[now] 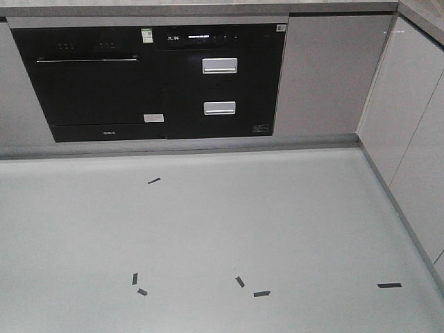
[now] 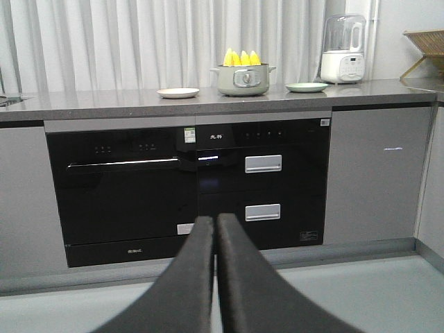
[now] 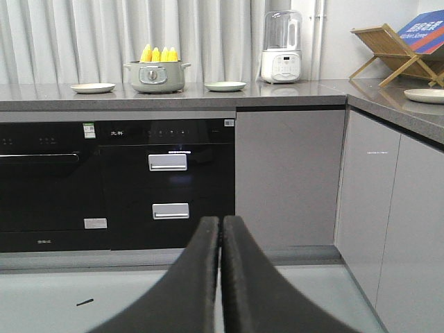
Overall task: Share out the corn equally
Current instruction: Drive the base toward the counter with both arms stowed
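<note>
Our left claw point(image 2: 214, 223) and right claw point(image 3: 221, 223) are both pinched together, empty. The corn point(image 2: 241, 58) stands in a pot point(image 2: 243, 80) on the desk point(image 2: 104, 103).

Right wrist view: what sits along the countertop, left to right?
A pale plate → pot holding the corn → green plate → white blender → wooden rack.

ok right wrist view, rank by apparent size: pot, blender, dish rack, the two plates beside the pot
1. wooden dish rack (nearer, so unsure)
2. white blender
3. pot with corn
4. white plate and green plate: look alike, no ranking
</note>
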Tool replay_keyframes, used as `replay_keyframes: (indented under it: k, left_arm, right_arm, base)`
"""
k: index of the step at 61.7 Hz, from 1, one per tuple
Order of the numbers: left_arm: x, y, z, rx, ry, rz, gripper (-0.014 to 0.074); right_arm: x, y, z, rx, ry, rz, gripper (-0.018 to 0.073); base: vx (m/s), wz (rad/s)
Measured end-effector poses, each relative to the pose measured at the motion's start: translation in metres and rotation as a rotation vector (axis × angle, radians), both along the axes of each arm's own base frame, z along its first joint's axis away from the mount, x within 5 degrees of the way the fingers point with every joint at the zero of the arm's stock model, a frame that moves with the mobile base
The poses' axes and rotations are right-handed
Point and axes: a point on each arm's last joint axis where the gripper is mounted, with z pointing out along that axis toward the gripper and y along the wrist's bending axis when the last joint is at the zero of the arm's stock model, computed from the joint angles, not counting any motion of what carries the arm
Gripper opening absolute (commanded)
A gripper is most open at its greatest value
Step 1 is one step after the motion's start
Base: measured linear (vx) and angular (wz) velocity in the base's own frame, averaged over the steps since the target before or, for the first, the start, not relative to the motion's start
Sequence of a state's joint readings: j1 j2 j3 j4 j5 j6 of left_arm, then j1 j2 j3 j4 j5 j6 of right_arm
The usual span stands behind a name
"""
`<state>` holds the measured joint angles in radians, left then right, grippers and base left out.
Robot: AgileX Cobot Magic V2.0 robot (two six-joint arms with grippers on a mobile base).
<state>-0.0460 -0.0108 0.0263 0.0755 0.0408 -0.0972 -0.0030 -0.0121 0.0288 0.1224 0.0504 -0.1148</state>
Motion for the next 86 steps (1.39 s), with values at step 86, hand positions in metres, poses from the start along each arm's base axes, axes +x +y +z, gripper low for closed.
replay_keyframes:
  k: [86]
  left_arm:
    - [0.0, 0.0, 0.0, 0.0, 0.0, 0.0, -0.0006]
  right_arm:
    - [0.0, 0.0, 0.0, 0.0, 0.0, 0.0, -0.0003]
  base:
    - [0.0, 0.0]
